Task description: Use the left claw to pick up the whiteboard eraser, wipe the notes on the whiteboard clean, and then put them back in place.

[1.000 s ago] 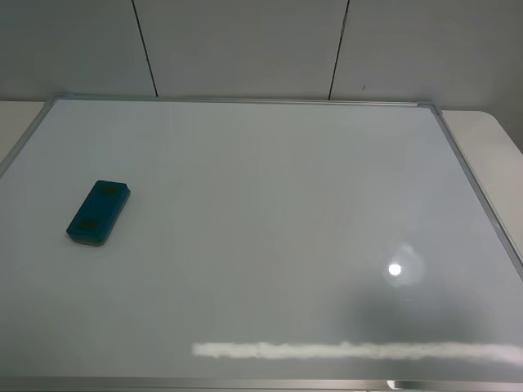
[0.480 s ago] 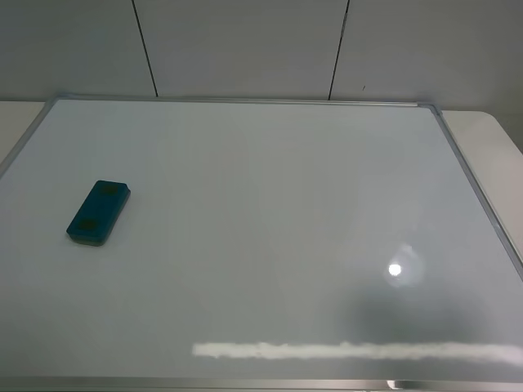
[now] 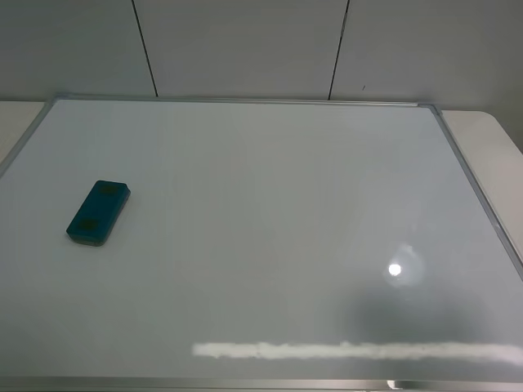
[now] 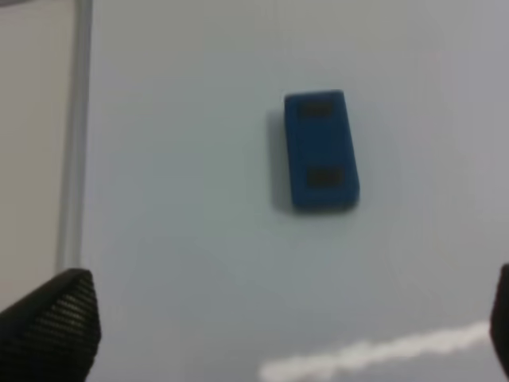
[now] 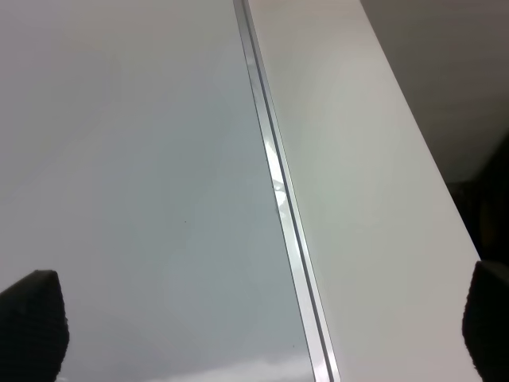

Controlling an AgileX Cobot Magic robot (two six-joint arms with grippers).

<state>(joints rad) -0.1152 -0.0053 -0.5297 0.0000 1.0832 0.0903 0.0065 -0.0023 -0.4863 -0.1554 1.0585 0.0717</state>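
The whiteboard eraser lies flat on the whiteboard, near the board's left frame edge and well clear of its right edge, long side angled slightly. In the left wrist view the eraser sits ahead of the left claw, whose two finger pads show only at the bottom corners, spread wide with bare board between them; it is open and holds nothing. No arm appears in the high view, so the claw hangs well back from the eraser.

No marker line is visible anywhere on the board; the bright streak near the board's front edge looks like a light reflection, not writing. The risk here is wiping a patch that has no notes, or mistaking glare for ink.

Other hazards, as I judge them: the eraser is low and the board glossy, so fingers descending off-centre could push it sliding instead of clamping it; a descent too deep would press the pads into the board; a grip across the long axis may not fit the opening.

Towards the board's right frame edge, the right gripper also shows pads far apart at the frame corners, empty, hovering over that edge and the table beside it.
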